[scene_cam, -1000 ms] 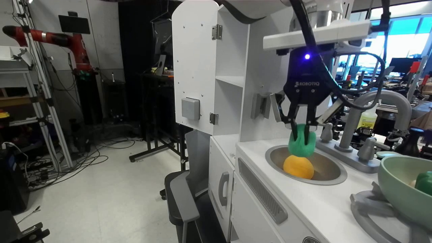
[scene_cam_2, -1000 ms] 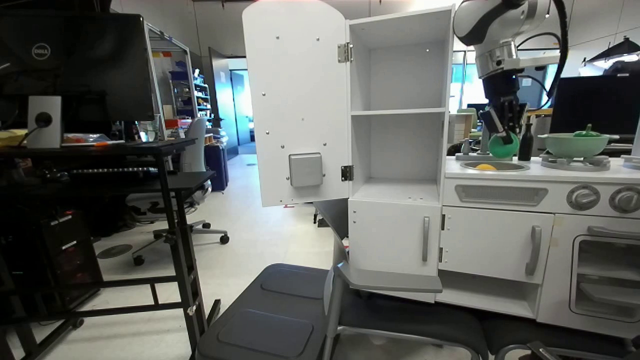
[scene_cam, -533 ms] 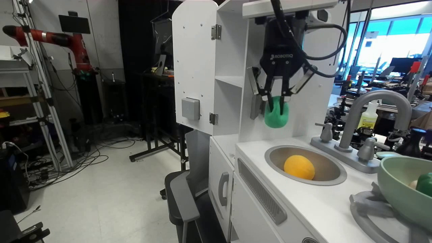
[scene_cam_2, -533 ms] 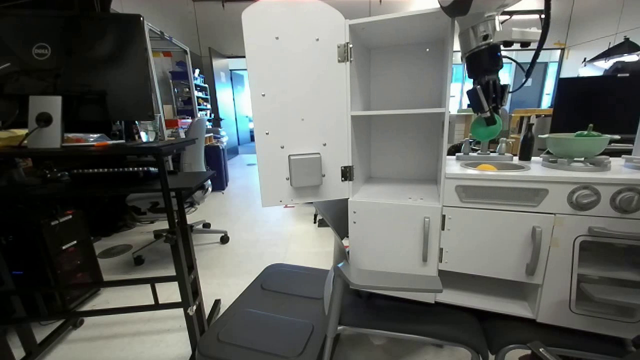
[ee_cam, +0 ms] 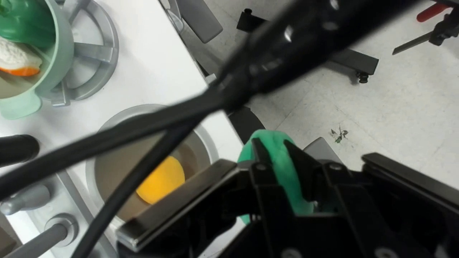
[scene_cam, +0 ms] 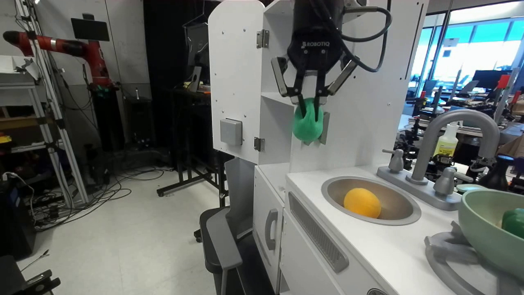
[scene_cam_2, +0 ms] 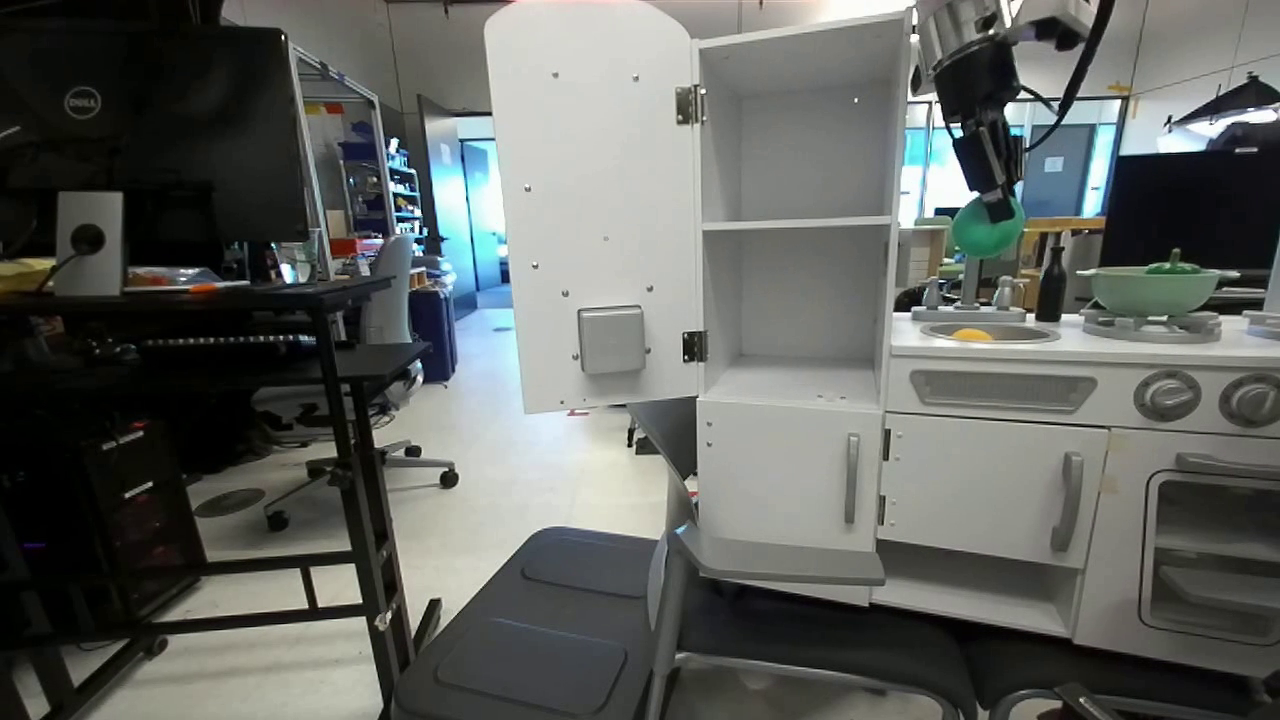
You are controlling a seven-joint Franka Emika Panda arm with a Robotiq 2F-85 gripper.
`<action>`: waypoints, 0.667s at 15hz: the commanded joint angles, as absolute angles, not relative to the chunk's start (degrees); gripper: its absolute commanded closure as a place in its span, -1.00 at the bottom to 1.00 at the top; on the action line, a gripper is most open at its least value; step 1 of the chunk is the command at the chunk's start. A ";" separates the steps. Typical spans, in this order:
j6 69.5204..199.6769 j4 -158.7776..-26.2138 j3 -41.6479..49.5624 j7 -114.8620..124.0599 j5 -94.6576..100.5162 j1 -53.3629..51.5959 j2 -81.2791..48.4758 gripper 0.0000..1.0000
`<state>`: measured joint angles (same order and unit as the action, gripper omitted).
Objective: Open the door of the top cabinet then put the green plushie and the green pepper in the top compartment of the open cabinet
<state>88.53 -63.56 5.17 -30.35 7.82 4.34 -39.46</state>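
Door (scene_cam_2: pixel 600 200) done, wide open. Pincer (scene_cam: pixel 309 114) clamped on green plushie (scene_cam: pixel 308 130), not yet in top compartment (scene_cam_2: pixel 810 150). Green pepper (ee_cam: pixel 27 23) also pending, in bowl (ee_cam: pixel 64 61) at wrist view's upper left.

Fingers (ee_cam: pixel 304 168) downward (midair); close together.

In an exterior view, near twelve o'clock, the gripper (scene_cam: pixel 310 117) masks part of the top compartment (scene_cam: pixel 276 43); between three and four, the bowl (scene_cam: pixel 487 241) and green pepper (scene_cam: pixel 515 222) run off the edge. In the wrist view, blurred cables (ee_cam: pixel 215 96) stretch from past one to eight o'clock (right across the sink (ee_cam: pixel 111 168), I'm afraid), and near ten I can't name a white-and-orange thing (ee_cam: pixel 18 57).
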 commanded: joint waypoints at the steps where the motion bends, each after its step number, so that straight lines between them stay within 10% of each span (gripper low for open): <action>1: 93.41 -77.42 2.95 -30.22 10.99 3.55 -30.39 0.93; 10: 107.60 -104.66 -1.51 -17.94 15.58 -1.77 -12.64 0.93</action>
